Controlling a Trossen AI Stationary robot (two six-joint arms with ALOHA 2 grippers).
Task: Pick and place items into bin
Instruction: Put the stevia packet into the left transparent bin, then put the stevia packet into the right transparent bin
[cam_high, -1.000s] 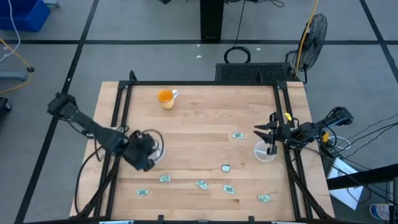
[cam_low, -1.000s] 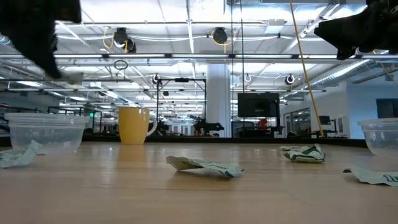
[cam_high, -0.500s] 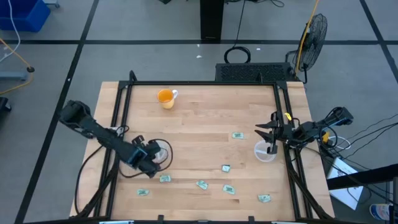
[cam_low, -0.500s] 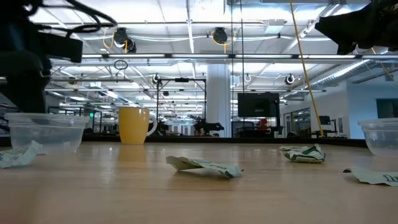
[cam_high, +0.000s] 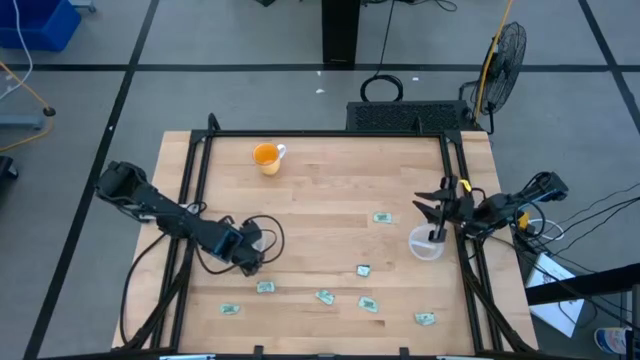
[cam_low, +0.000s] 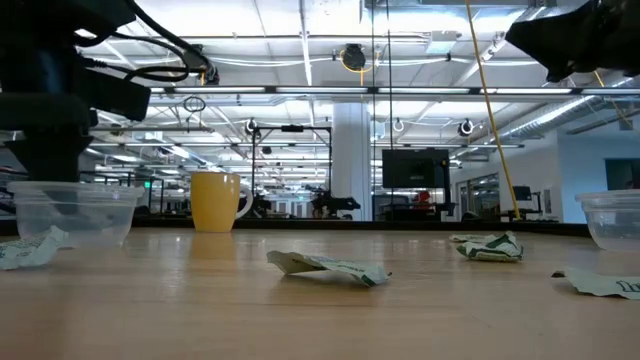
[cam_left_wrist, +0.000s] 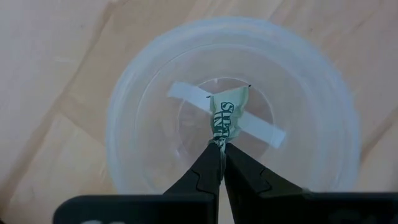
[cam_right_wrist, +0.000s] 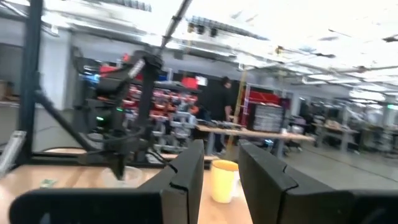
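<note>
An orange mug stands at 11 o'clock on the tabletop; loose packets lie scattered along the 6 o'clock edge, nothing blocking them. The left hand hangs over a clear cup at 9 o'clock, fingers pressed together, pinching one green-and-white packet above the cup's floor; the right hand, fingers spread, hovers beside a second clear cup at 3 o'clock.

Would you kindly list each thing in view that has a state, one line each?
Left gripper: shut on a packet, above the left clear cup.
Held packet: pinched at one end, hanging over the cup's inside.
Left clear cup: upright, no packet lying in it.
Right gripper: open, holding nothing, above the right clear cup.
Right clear cup: upright.
Orange mug: upright.
Loose packets: lying on the table.
</note>
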